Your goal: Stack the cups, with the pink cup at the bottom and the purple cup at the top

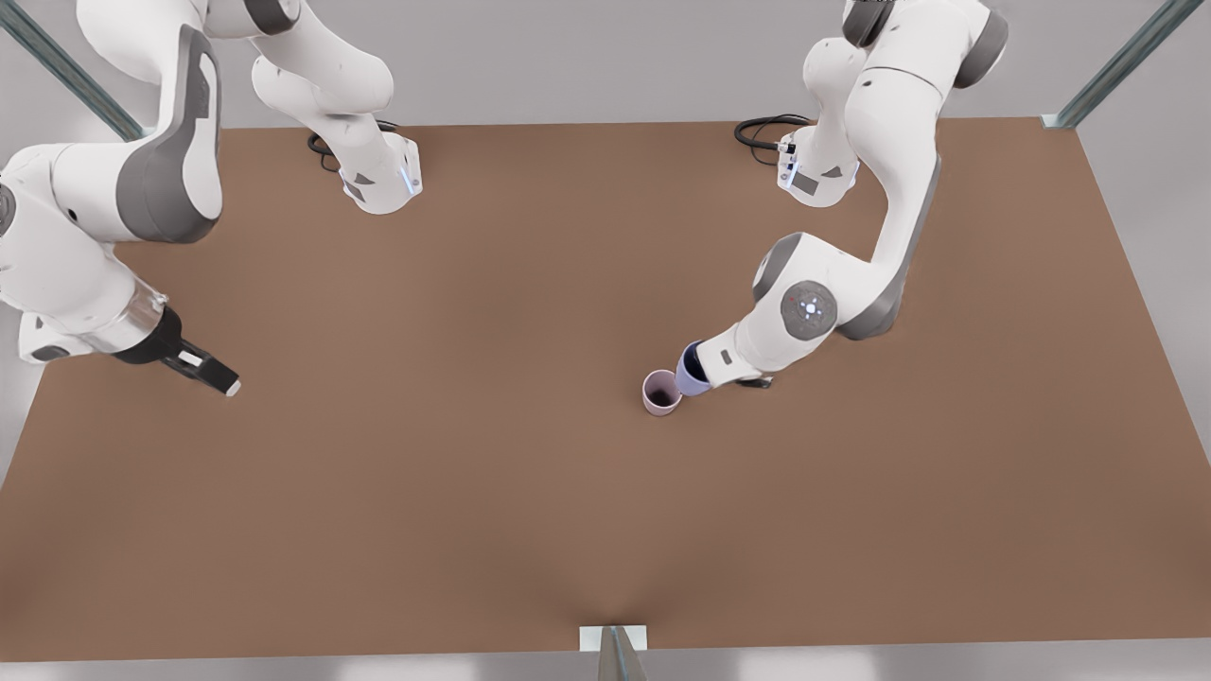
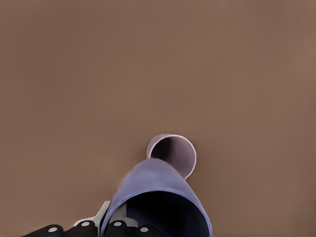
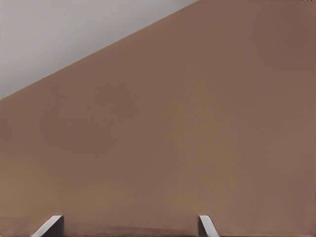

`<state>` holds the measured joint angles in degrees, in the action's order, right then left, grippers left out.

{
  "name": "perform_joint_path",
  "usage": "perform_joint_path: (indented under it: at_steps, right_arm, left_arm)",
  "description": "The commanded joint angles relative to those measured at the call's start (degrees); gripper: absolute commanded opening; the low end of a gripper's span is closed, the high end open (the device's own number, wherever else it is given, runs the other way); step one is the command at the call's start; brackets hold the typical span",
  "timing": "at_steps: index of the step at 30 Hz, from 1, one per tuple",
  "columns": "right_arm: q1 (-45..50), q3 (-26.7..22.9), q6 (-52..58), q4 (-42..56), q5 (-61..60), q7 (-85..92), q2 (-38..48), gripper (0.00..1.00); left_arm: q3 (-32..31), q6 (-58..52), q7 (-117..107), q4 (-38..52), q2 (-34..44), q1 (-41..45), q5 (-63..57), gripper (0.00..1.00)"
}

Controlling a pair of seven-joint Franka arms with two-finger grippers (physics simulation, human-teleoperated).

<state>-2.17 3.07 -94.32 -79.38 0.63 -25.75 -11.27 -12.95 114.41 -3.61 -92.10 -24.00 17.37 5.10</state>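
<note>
Left arm, on the front view's right, is bent low over the table (image 1: 473,473), wrist angled down toward table centre. Left gripper (image 1: 708,371) clamps the purple cup (image 1: 690,370), holding it tilted with its base toward the pink cup (image 1: 660,392). In the left wrist view the purple cup (image 2: 158,202) overlaps the pink cup's (image 2: 174,153) rim. Pink cup stands upright on the table, nothing visible inside. Right arm waits at the front view's left edge; right gripper (image 1: 213,369) hangs over the table, fingers (image 3: 49,226) spread apart, holding nothing.
</note>
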Motion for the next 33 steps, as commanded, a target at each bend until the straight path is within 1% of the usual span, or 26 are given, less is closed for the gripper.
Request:
perform_joint_path:
  at_steps: [1,4,8,10,27,33]
  right_arm:
    - [-0.73,-0.34,5.64,0.46,-0.19,24.69,-0.24,1.0]
    - [-0.91,-0.34,6.08,1.51,-0.37,25.13,-0.95,1.0]
    - [-1.08,-0.52,6.34,1.78,-0.28,25.13,-1.12,1.0]
    - [-2.22,-0.96,5.56,1.6,-0.45,25.04,0.81,1.0]
    - [-1.7,-0.78,5.55,1.78,-0.19,24.69,0.11,1.0]
    - [-1.7,-0.78,5.47,1.78,-0.28,24.69,-0.07,1.0]
  left_arm:
    - [-0.06,-2.53,-35.41,2.1,-1.4,1.7,0.26,0.21]
    - [-0.06,-1.56,-37.26,2.36,-2.63,3.55,0.26,0.21]
    - [-0.06,-1.03,-37.17,2.45,-3.86,3.55,-0.17,0.21]
    - [0.03,-1.12,-37.17,3.68,-4.65,3.55,-0.44,0.21]
    - [0.47,-0.94,-36.55,3.68,-6.41,3.55,-1.58,0.21]
    - [0.47,0.64,-36.55,3.59,-7.37,3.55,-1.49,0.21]
